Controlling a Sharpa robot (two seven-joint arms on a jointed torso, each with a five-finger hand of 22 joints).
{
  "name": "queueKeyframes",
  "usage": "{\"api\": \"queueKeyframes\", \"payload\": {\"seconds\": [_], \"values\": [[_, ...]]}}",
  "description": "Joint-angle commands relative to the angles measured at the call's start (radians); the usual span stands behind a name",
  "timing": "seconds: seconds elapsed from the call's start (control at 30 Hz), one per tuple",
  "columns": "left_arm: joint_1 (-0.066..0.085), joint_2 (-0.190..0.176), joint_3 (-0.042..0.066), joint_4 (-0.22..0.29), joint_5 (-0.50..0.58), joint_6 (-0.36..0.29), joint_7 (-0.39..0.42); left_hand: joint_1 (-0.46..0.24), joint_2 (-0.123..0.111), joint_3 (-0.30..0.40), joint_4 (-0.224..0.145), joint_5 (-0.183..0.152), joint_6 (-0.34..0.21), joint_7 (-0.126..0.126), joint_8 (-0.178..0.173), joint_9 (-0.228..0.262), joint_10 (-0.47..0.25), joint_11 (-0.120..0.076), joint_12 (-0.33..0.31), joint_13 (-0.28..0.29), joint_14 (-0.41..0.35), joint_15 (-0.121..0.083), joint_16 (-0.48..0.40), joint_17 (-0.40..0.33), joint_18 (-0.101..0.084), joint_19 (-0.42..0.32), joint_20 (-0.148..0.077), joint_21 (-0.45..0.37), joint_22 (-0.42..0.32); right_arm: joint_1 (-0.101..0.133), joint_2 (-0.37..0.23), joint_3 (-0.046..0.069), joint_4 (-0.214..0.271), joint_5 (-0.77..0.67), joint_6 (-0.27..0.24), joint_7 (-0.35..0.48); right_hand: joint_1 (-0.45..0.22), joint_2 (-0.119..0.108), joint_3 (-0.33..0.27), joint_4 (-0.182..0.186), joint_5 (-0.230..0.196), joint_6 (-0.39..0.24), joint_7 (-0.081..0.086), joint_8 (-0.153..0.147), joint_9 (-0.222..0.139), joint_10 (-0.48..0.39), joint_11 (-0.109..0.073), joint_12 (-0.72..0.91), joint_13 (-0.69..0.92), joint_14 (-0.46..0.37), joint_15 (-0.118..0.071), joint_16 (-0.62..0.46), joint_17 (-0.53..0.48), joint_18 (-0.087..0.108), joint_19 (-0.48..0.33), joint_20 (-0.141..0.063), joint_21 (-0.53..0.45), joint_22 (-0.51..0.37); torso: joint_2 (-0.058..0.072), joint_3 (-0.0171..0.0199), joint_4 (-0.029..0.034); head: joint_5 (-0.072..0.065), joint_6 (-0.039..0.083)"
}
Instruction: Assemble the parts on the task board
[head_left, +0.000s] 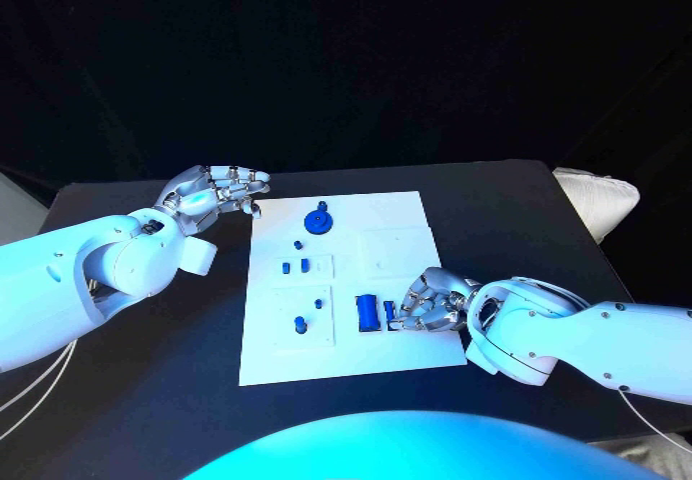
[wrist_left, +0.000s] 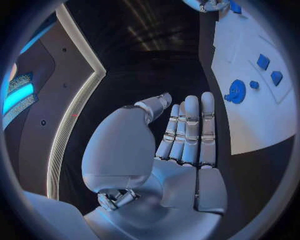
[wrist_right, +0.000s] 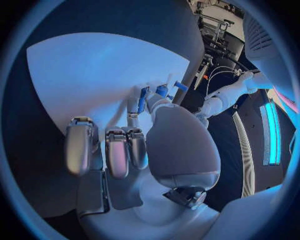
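1. Right hand (head_left: 430, 302) is down on the near right part of the task board (head_left: 397, 215), fingers curled over the blue parts (head_left: 369, 313) there. From the right wrist view a slim blue piece (wrist_right: 143, 99) stands at its fingertips, but I cannot tell whether it is pinched or only touched.
2. Left hand (head_left: 216, 193) hovers off the board's far left corner, over the desk (head_left: 498, 205), fingers straight and together, palm bare; it holds nothing.
3. On the board I see a round blue part (head_left: 319, 217) toward the far end, small pieces (head_left: 296, 266) mid-left, and another (head_left: 300, 325) near left.
4. My judgement: the step in hand is seating or picking the part under my right hand; the task looks early, most pieces loose.
5. Next I would need a firm pinch confirmed before lifting, then careful alignment over its slot. The left hand could steady the board.
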Motion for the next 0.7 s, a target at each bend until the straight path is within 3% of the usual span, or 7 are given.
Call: {"api": "queueKeyframes", "payload": {"seconds": [0.03, 0.4, 0.47, 0.5, 0.53, 0.57, 0.7], "values": [[0.0, 0.002, 0.0, 0.002, 0.001, 0.014, 0.005, -0.006, 0.004, -0.002, 0.001, -0.001, -0.006, 0.001, 0.005, -0.002, -0.005, -0.002, 0.0, -0.001, -0.003, 0.001, -0.003, -0.001, 0.014, 0.01, 0.0, -0.002, -0.001, -0.001, 0.005, 0.0, -0.007, -0.043, -0.007, -0.027, 0.003, 0.004, 0.005, 0.001, 0.002, 0.006, -0.002, -0.004, -0.001, 0.106, -0.008, 0.003, 0.263, 0.104, -0.005, 0.004, 0.263, -0.007, 0.034, -0.004, 0.005, 0.202, 0.0, -0.0002, 0.0007, 0.0, 0.0], [0.0, 0.001, 0.0, 0.003, 0.001, 0.014, 0.004, -0.006, 0.004, -0.002, 0.001, -0.001, -0.006, 0.001, 0.005, -0.002, -0.005, -0.002, 0.0, -0.001, -0.003, 0.001, -0.003, -0.001, 0.014, 0.01, 0.0, -0.002, -0.001, -0.001, -0.003, 0.0, -0.001, -0.042, -0.014, -0.021, -0.019, -0.006, -0.008, 0.013, 0.023, 0.008, 0.0, -0.005, -0.003, 0.106, -0.007, 0.003, 0.263, 0.104, -0.005, 0.004, 0.263, -0.007, 0.034, -0.005, 0.003, 0.201, -0.001, 0.0001, -0.0007, 0.002, 0.0], [0.0, 0.001, 0.0, 0.003, 0.001, 0.014, 0.004, -0.006, 0.004, -0.002, 0.001, -0.001, -0.006, 0.001, 0.005, -0.002, -0.005, -0.002, 0.0, -0.001, -0.003, 0.001, -0.003, -0.001, 0.014, 0.01, 0.0, -0.002, -0.001, -0.001, -0.01, 0.0, 0.005, -0.034, -0.02, -0.018, -0.051, -0.001, -0.027, 0.016, 0.036, 0.008, 0.002, -0.006, -0.005, 0.106, -0.005, 0.003, 0.263, 0.104, -0.003, 0.004, 0.263, -0.006, 0.033, -0.004, 0.0, 0.201, -0.001, 0.0002, -0.0009, 0.002, 0.0], [0.0, 0.001, 0.0, 0.003, 0.001, 0.014, 0.004, -0.006, 0.004, -0.002, 0.001, -0.001, -0.006, 0.001, 0.005, -0.002, -0.005, -0.002, 0.0, -0.001, -0.003, 0.001, -0.003, -0.001, 0.014, 0.01, 0.0, -0.002, -0.001, 0.0, -0.012, 0.001, 0.007, -0.032, -0.022, -0.015, -0.076, 0.002, -0.041, 0.015, 0.052, 0.007, 0.003, -0.008, -0.006, 0.106, -0.004, 0.003, 0.263, 0.104, -0.002, 0.004, 0.263, -0.006, 0.033, -0.003, -0.001, 0.2, -0.001, 0.0, -0.0011, 0.0, 0.0], [0.0, 0.001, 0.0, 0.003, 0.001, 0.013, 0.004, -0.006, 0.004, -0.002, 0.001, -0.001, -0.006, 0.001, 0.005, -0.002, -0.005, -0.002, 0.0, -0.001, -0.003, 0.001, -0.003, -0.001, 0.014, 0.01, 0.0, -0.002, -0.001, 0.001, -0.015, 0.001, 0.01, -0.028, -0.025, -0.012, -0.104, 0.001, -0.059, 0.014, 0.102, 0.006, 0.003, -0.008, -0.007, 0.106, -0.003, 0.002, 0.263, 0.104, -0.002, 0.004, 0.263, -0.006, 0.032, -0.002, -0.003, 0.2, -0.002, -0.0003, -0.0014, -0.001, 0.0], [0.0, 0.001, 0.0, 0.003, 0.001, 0.013, 0.004, -0.006, 0.004, -0.002, 0.001, -0.001, -0.006, 0.001, 0.005, -0.002, -0.005, -0.002, 0.0, -0.001, -0.003, 0.001, -0.003, -0.001, 0.014, 0.01, 0.0, -0.002, -0.001, 0.002, -0.018, 0.001, 0.012, -0.025, -0.028, -0.008, -0.12, -0.001, -0.074, 0.016, 0.124, 0.005, 0.004, -0.007, -0.006, 0.105, -0.003, 0.001, 0.262, 0.104, -0.001, 0.004, 0.263, -0.006, 0.031, -0.002, -0.006, 0.199, -0.002, -0.0007, -0.0019, -0.001, 0.0], [-0.001, 0.003, 0.0, 0.003, 0.001, 0.012, 0.006, -0.006, 0.004, -0.002, 0.001, -0.001, -0.006, 0.001, 0.005, -0.002, -0.005, -0.002, 0.0, -0.001, -0.003, 0.001, -0.003, -0.001, 0.014, 0.01, 0.0, -0.002, -0.001, 0.012, -0.025, 0.003, 0.013, 0.012, -0.046, 0.036, -0.153, 0.013, -0.155, 0.016, 0.087, -0.005, 0.005, -0.005, -0.005, 0.097, -0.002, -0.021, 0.253, 0.104, 0.0, 0.004, 0.263, -0.004, 0.028, -0.001, -0.016, 0.197, -0.004, -0.0021, -0.0029, -0.002, 0.0]]}}
